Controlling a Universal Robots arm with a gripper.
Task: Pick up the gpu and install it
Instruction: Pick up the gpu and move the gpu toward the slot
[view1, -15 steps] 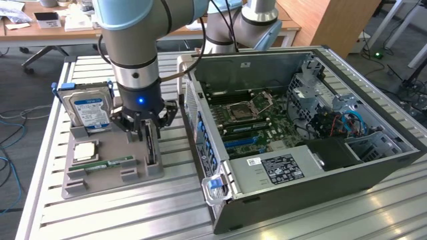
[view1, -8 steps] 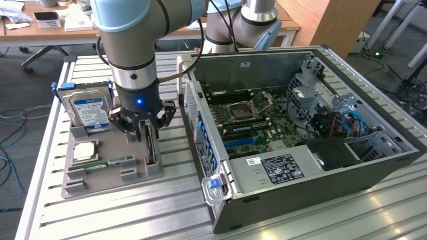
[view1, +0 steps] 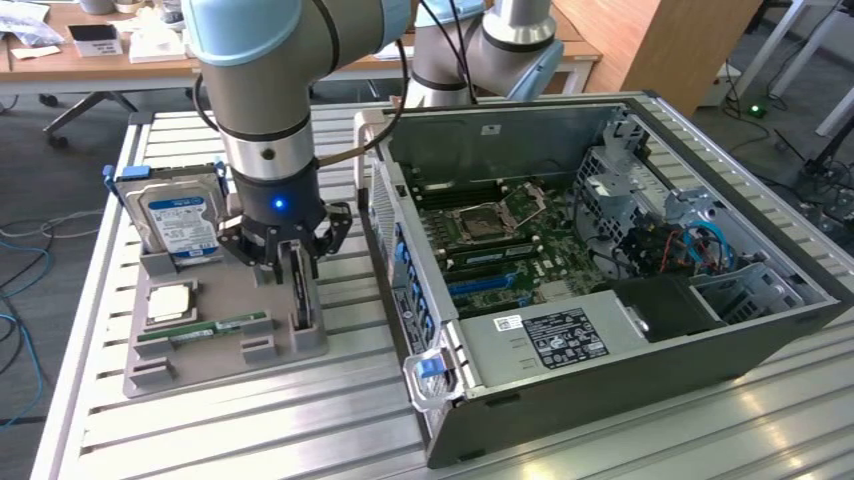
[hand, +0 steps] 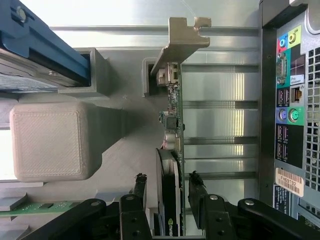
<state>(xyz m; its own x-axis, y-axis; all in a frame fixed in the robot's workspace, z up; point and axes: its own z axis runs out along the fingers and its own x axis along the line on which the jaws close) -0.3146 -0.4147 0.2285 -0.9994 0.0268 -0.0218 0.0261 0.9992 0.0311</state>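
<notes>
- The gpu stands on its long edge in a slot of the grey tray, on the side nearest the open computer case.
- Its long axis runs near to far in the exterior view, roughly parallel to the case's rear wall.
- The silver bracket is at the far end, on the same end of the tray as the hard drive.
- The black shroud faces the exterior view's left, toward the RAM stick. The green board faces the case.
- Writing: the hard drive has a blue label, and the case's power supply has a black label with white print too small to read.
- On the case's rear there is a barcode sticker (its characters are not legible to me) beside colour-coded ports.
- A pale mark low on the shroud is the NVIDIA logo.
- My claw is directly over the card, with one of my fingers on each face.
- The jaws are apart, with a sliver of space on both sides, so the card sits between them unclamped.
</notes>
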